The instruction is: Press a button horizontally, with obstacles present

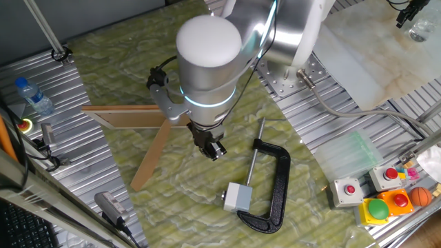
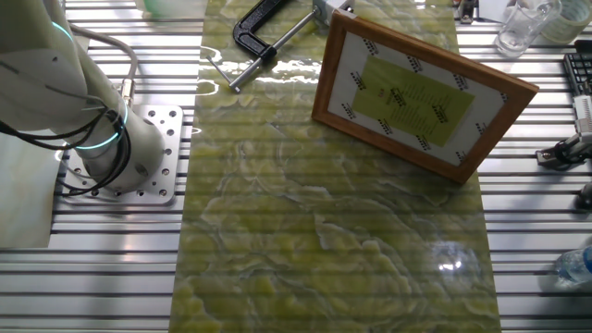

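The button (image 1: 240,198) is a small light-grey cube with a darker side face, clamped at the screw end of a black C-clamp (image 1: 274,186) on the green mat. My gripper (image 1: 213,147) hangs dark under the big white wrist, up and left of the button and apart from it. Its fingertips are too dark to show a gap. The obstacles lie left of the gripper: a long wooden board (image 1: 131,116) and a narrower slat (image 1: 151,157). In the other fixed view the board is a tilted wooden frame (image 2: 421,92) with the button partly showing above it. The clamp (image 2: 264,26) shows there, the gripper does not.
Grey boxes with red buttons (image 1: 348,189) (image 1: 389,176), a yellow box with a green button (image 1: 375,209) and an orange ball (image 1: 420,196) sit at the right. A water bottle (image 1: 33,96) stands at the left. The arm's base (image 2: 120,157) is bolted beside the mat.
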### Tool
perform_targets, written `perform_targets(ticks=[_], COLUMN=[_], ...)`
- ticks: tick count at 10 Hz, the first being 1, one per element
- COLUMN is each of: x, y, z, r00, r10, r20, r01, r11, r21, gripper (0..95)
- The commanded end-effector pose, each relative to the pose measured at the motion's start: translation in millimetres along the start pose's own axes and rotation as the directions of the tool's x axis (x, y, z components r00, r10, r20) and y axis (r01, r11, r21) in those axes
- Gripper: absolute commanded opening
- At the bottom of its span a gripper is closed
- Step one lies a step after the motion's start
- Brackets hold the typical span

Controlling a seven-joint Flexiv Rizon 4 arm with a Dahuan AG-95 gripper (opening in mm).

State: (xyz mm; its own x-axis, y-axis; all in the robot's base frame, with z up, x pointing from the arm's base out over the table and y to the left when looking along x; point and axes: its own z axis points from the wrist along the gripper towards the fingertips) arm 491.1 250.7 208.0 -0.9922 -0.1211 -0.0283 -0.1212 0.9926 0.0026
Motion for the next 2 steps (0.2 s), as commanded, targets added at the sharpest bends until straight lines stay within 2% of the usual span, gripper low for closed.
perform_targets(ticks=[1,2], x=[-1.4,-1.4], y=[1.2,1.2], z=[-0.1,0.0], r00=[1.0,1.0], r10=[-0.001,-0.001], r20=[-0.005,-0.006], r01=[0.001,0.001], r11=[1.0,1.0], r21=[0.0,-0.001], gripper=[0.0,0.0])
